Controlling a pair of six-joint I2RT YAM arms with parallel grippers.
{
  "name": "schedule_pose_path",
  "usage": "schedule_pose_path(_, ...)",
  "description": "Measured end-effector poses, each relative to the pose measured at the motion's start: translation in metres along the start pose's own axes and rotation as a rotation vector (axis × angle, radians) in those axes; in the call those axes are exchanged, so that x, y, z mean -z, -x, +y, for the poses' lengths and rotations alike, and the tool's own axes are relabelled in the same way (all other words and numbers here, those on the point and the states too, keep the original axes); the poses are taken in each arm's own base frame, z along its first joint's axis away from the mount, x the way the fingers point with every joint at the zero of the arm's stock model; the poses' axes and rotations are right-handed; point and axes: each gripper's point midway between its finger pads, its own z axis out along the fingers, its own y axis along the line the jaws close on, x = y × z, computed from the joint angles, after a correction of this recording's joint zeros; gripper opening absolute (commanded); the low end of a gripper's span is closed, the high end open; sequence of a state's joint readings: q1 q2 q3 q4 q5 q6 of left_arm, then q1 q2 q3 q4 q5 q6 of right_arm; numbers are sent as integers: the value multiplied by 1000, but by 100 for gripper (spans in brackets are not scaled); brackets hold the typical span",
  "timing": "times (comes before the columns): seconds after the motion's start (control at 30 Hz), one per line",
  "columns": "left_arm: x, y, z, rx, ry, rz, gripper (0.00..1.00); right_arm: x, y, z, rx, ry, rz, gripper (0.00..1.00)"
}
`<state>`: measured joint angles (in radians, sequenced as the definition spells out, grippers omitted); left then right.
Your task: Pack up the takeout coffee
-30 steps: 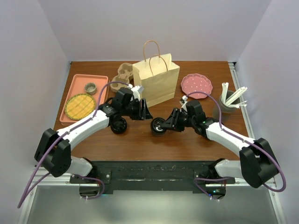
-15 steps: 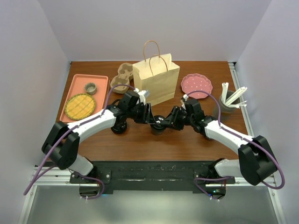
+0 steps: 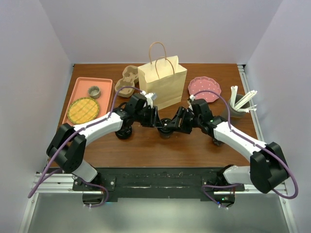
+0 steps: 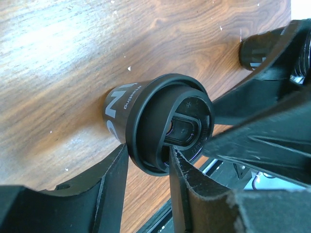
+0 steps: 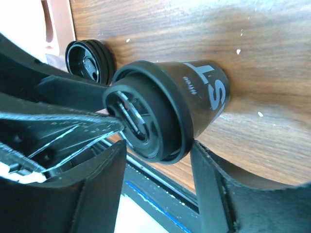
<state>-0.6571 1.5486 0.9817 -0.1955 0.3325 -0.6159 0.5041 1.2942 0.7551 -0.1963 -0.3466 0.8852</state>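
Observation:
A black takeout coffee cup [image 3: 165,127] with a black lid sits between my two grippers at mid-table. In the left wrist view its lid [image 4: 167,127] faces the camera, and my left gripper [image 4: 148,160] is shut on the lid's rim, with a finger touching it on each side. My right gripper [image 5: 156,150] straddles the same cup [image 5: 194,94] and is open: one finger rests against the rim and the other stands clear of it. In the top view, my left gripper [image 3: 156,121] and right gripper [image 3: 174,125] meet nose to nose. A stack of black lids stands under my left arm.
A brown paper bag [image 3: 163,86] with handles stands just behind the grippers. The tan pulp cup carrier [image 3: 128,77] is to its left. A pink tray [image 3: 80,85] holds a woven mat and a small cup. A pink plate [image 3: 204,89] and a holder of straws [image 3: 239,104] are at the right.
My left arm has come down a little to the cup held by my right gripper and closed on its lid. My right gripper's jaws have spread apart. The stack of lids has stayed put.

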Motion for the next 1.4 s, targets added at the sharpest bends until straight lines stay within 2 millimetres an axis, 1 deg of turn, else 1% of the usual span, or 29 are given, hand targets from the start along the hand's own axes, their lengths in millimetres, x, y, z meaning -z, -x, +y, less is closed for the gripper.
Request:
schedule_pose_path(0.17, -2, 2, 0, 0, 2, -2, 39, 8, 10, 1, 49, -45, -20, 62)
schedule_pose_path(0.27, -2, 2, -1, -2, 2, -1, 39, 12, 20, 6, 88, -45, -39, 62)
schedule_pose_path(0.33, -3, 2, -2, -3, 2, 2, 39, 13, 27, 5, 109, -53, -46, 62)
schedule_pose_path(0.47, -4, 3, -2, -3, 2, 4, 38, 11, 34, -5, 132, -66, -40, 54)
schedule_pose_path(0.67, -7, 4, -2, -4, 3, 7, 38, 7, 43, -8, 144, 3, -9, 51)
schedule_pose_path(0.73, -7, 4, -2, -6, 3, 7, 38, 3, 42, -8, 149, 28, 17, 50)
schedule_pose_path(0.83, -7, 4, -2, -9, 3, 7, 38, -5, 34, -9, 158, 66, 65, 49)
schedule_pose_path(0.9, -7, 4, -2, -9, 4, 8, 38, -8, 27, -12, 161, 83, 94, 42)
schedule_pose_path(0.93, -7, 4, -2, -8, 5, 10, 38, -10, 25, -14, 162, 89, 101, 34)
schedule_pose_path(0.97, -7, 4, -2, -8, 6, 11, 38, -10, 25, -14, 164, 98, 102, 32)
schedule_pose_path(1.13, -8, 4, 0, -6, 15, 11, 38, -9, 26, -19, 161, 137, 89, 29)
schedule_pose_path(1.27, -8, 4, 0, -6, 16, 8, 38, -10, 26, -20, 161, 164, 83, 24)
schedule_pose_path(1.4, -8, 4, 1, -5, 15, 6, 38, -10, 25, -22, 162, 187, 79, 24)
